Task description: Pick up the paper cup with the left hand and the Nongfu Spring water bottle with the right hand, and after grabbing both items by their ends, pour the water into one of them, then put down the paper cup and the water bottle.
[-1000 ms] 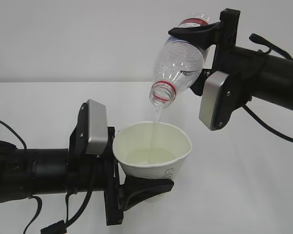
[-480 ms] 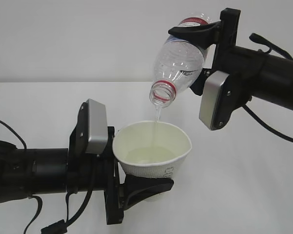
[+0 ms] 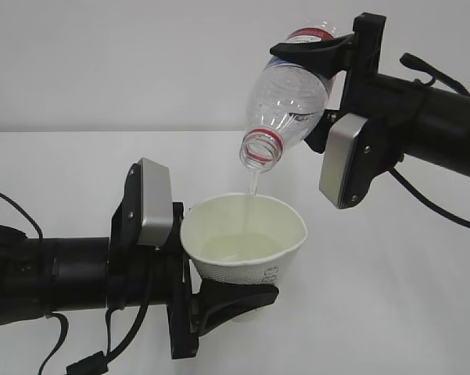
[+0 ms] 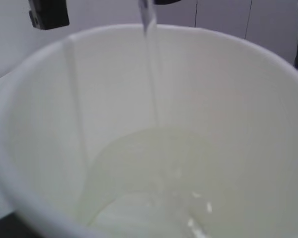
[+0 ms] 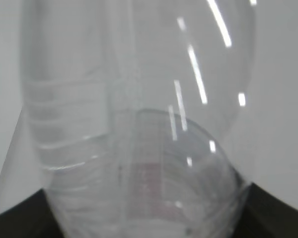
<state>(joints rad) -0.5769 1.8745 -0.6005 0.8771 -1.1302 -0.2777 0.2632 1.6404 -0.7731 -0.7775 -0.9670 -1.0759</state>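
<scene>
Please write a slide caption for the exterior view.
Tilted clear plastic bottle pours thin water stream into white paper cup.

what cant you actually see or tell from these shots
- Left gripper: left wrist view shows mostly the paper cup interior; the cup hides it.
- Part of the water bottle: exterior view, covered by the right gripper.
- Bottle label: right wrist view, blurred.
- Cup logo: exterior view, partly hidden, unreadable.

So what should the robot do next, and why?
Probably keep the bottle tipped a little longer. A thin stream of water is falling from its mouth into the paper cup, which looks only partly filled, and the left hand holds it under the stream.
</scene>
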